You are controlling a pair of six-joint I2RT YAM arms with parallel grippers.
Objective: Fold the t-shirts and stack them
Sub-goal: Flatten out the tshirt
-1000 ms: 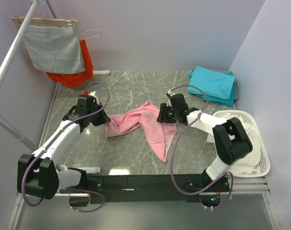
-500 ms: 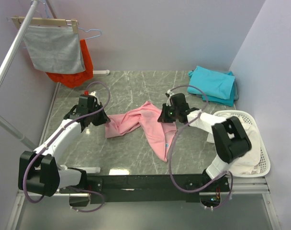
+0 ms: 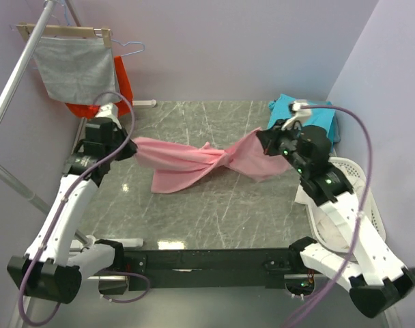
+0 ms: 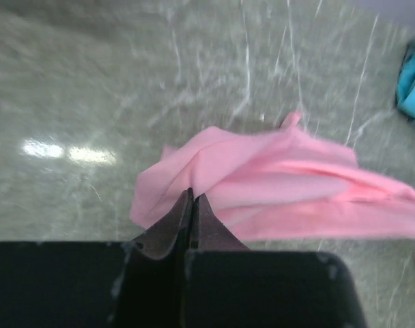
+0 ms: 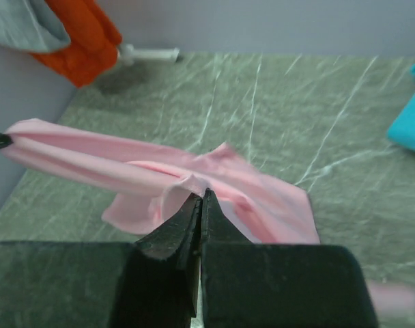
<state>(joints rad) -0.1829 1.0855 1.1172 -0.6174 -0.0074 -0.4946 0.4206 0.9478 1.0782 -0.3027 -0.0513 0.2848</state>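
Pink t-shirt [image 3: 183, 162] is hanging stretched over the surface [image 3: 214, 212], left claw [image 3: 130, 145] and right claw [image 3: 262, 141] each clamping one end.

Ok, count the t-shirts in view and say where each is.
2: the pink t-shirt stretched between the left gripper and right gripper, and a teal t-shirt folded at the far right corner. More may hide beneath the teal one.

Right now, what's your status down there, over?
Left jaws, right jaws: both shut on pink t-shirt. Shirt stretched between them, twisted mid-span. Teal t-shirts piled back right, close to right jaws.
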